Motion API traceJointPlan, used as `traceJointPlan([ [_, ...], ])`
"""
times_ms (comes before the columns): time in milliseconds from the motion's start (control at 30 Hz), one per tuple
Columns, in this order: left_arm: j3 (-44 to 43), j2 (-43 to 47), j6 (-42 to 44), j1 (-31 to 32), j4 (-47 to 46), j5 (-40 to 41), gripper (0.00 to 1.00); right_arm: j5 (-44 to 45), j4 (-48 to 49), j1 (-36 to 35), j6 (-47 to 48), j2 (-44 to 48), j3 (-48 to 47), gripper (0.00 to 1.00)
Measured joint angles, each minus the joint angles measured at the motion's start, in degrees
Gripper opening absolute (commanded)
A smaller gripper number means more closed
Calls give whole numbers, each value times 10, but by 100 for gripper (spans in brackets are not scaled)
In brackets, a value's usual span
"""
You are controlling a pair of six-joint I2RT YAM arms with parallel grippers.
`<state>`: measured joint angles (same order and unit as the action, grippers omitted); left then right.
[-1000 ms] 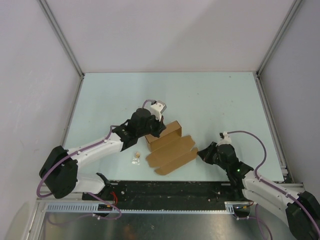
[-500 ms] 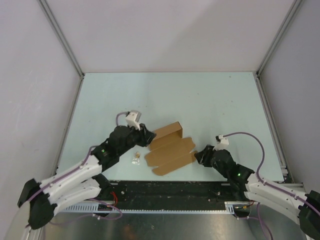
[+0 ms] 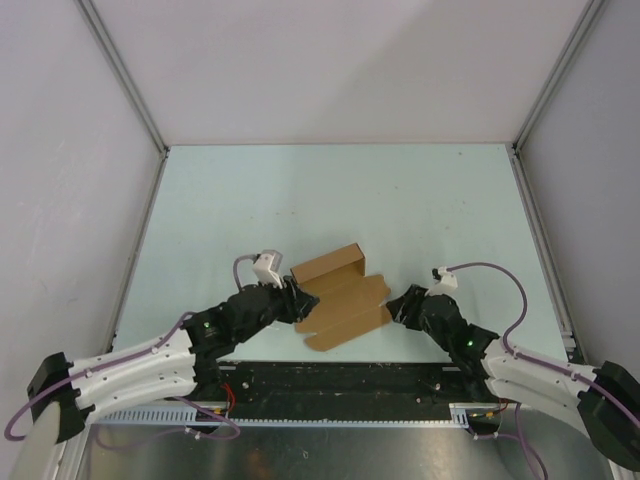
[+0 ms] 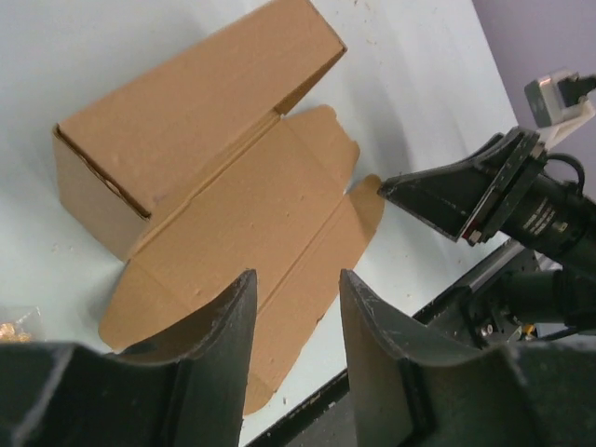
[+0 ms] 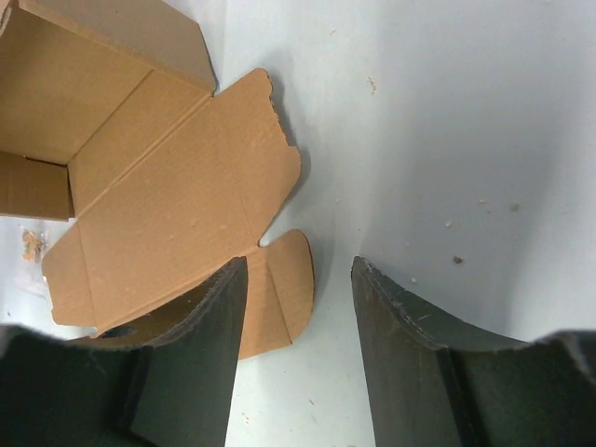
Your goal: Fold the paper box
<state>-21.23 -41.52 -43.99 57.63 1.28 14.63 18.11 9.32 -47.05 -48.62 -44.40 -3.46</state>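
The paper box [image 3: 338, 288] is plain brown cardboard, its body standing at the far end and its lid panel with tabs lying flat toward the near edge. My left gripper [image 3: 303, 300] is open at the lid's left edge; in the left wrist view its gap [image 4: 296, 279] hangs over the lid [image 4: 251, 223] with nothing gripped. My right gripper [image 3: 402, 305] is open just right of the lid's rounded tab; in its wrist view the tab [image 5: 291, 279] lies by the left finger [image 5: 200, 354], and the gap [image 5: 298, 270] is partly over the tab.
A tiny brown scrap [image 4: 17, 324] [image 5: 33, 244] lies on the table left of the box, hidden under my left arm in the top view. The black rail [image 3: 330, 378] runs along the near edge. Walls enclose the pale table [image 3: 330, 190].
Both grippers went from shut to open. My left gripper pulled back from the box's far left end to the lid's left edge. My right gripper stayed by the tab.
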Motion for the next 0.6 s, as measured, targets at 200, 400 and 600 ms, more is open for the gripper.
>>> traceJointPlan([
  [200, 2, -9, -21, 28, 8, 30, 46, -30, 47, 10, -9, -31, 1, 43],
  [400, 2, -4, -22, 28, 8, 46, 46, -66, 72, 23, -10, -29, 3, 38],
  [600, 3, -4, -22, 28, 8, 47, 46, -92, 104, 37, -12, -7, 4, 37],
])
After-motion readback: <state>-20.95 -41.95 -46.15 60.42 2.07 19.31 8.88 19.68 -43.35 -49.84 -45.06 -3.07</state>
